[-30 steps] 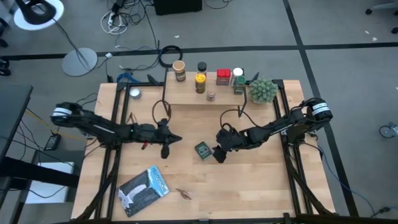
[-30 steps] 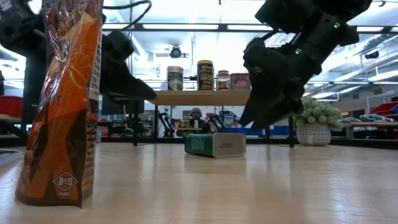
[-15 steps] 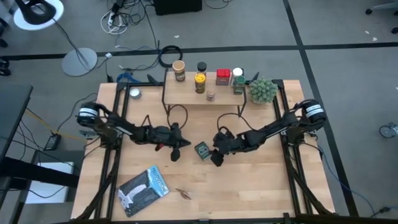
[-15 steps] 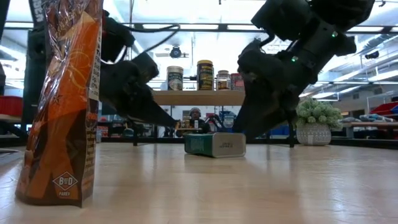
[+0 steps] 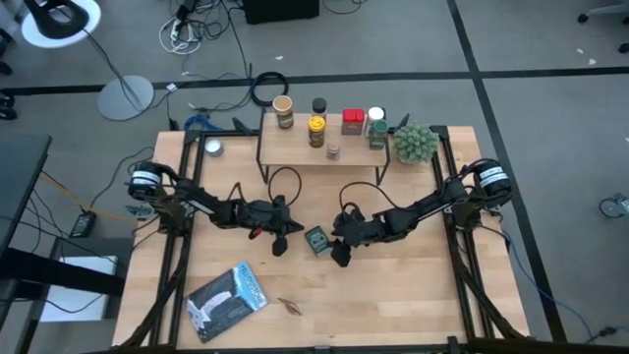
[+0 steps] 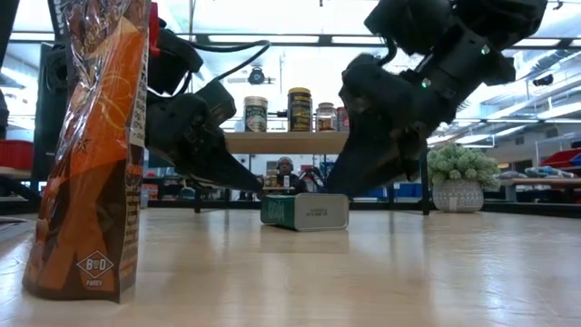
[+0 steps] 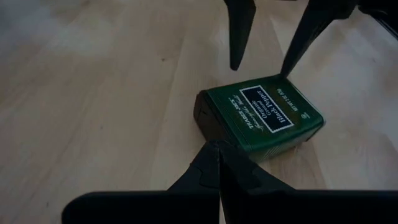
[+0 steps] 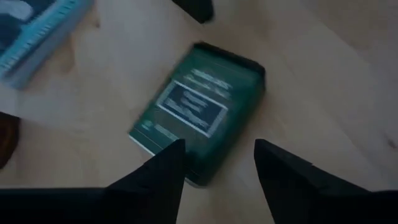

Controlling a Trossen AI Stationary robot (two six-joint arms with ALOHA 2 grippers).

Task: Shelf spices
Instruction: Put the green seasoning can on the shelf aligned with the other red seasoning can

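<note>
Near the middle of the wooden table [image 5: 413, 295] you are working both arms around a green tin [image 5: 317, 240] that is lying flat on its side, label up. Your right gripper [image 5: 339, 254] is reaching down at one end of the tin with its fingers [image 8: 163, 176] spread apart; in the right wrist view one finger is overlapping the tin's near corner and the other is sitting just beside that end, but neither is clamping it. Whether a fingertip is actually touching the tin, you cannot tell. Your left gripper [image 5: 278, 243] is sitting low on the opposite side of the tin, its fingers [image 7: 217, 168] pressed together into a single point that is aiming at the tin's near edge, very close to it or touching.

At the far side of the table the shelf [image 5: 320, 152] is standing on its thin black legs, already carrying a row of spices: a tan-lidded jar [image 5: 283, 111], a black-lidded jar [image 5: 318, 106], a yellow jar [image 5: 316, 131], a red tin [image 5: 354, 122], a white-capped bottle [image 5: 375, 119] and a small jar [image 5: 333, 150] near the front edge. Just beside the shelf's right end a potted plant [image 5: 416, 144] is resting on the table. Toward the near left corner a blue-white packet [image 5: 227, 300] is lying flat, well apart from the tin.
</note>
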